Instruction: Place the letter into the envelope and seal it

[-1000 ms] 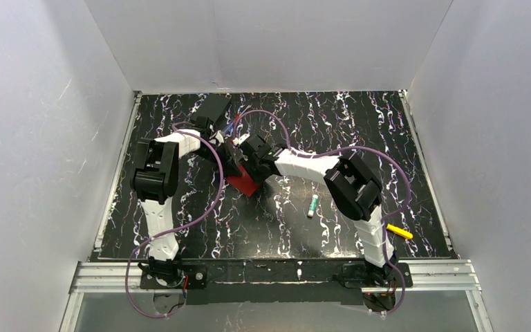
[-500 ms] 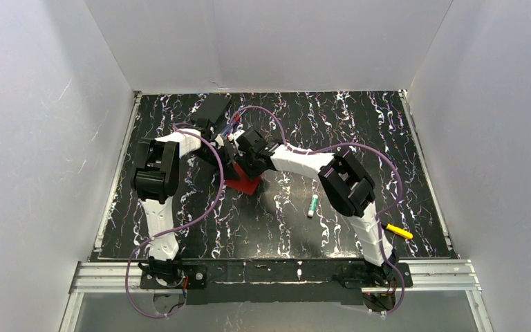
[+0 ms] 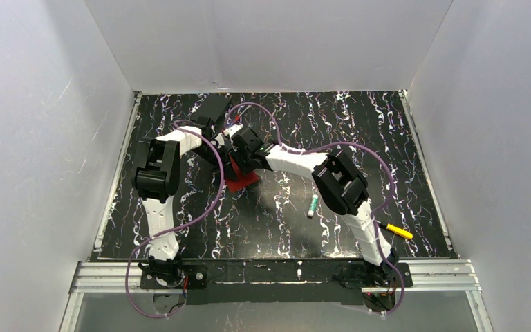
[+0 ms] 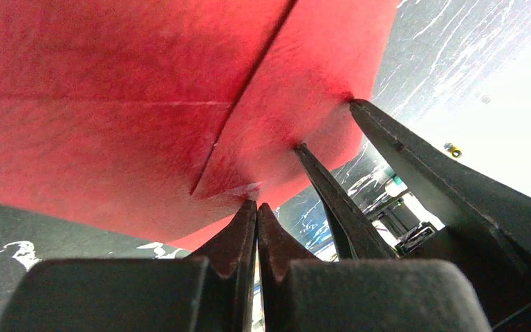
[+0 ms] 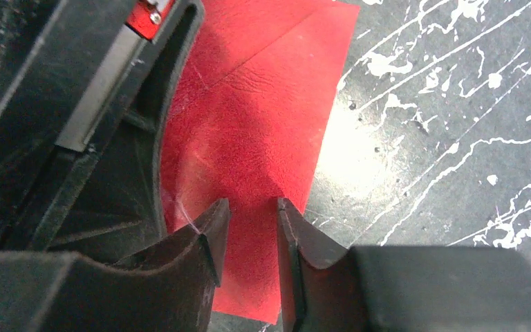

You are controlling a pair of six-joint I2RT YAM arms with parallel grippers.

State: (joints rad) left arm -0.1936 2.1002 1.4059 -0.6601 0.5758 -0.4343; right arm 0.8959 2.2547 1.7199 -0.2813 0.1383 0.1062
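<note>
The red envelope [image 3: 242, 179] hangs tilted just above the dark marbled table, left of centre. It fills the top of the left wrist view, envelope [image 4: 180, 104], with the table showing under it. My left gripper [image 4: 256, 206] is shut, its tips pinching the envelope's lower edge. My right gripper [image 5: 252, 214] is open, its fingers [image 5: 211, 232] spread over the red envelope [image 5: 263, 138] right beside the left gripper. In the top view the left gripper [image 3: 227, 151] and the right gripper [image 3: 240, 156] meet at the envelope. The letter is not in view.
A small green and white tube [image 3: 313, 205] lies right of centre. A yellow item [image 3: 399, 232] lies near the front right, by the right arm. A flat black rectangular object [image 3: 214, 107] sits at the back left. Purple cables loop over both arms.
My right arm has swung left and back, bringing its gripper close against the left one. The envelope has tipped and looks narrower from above. The left gripper stays shut.
</note>
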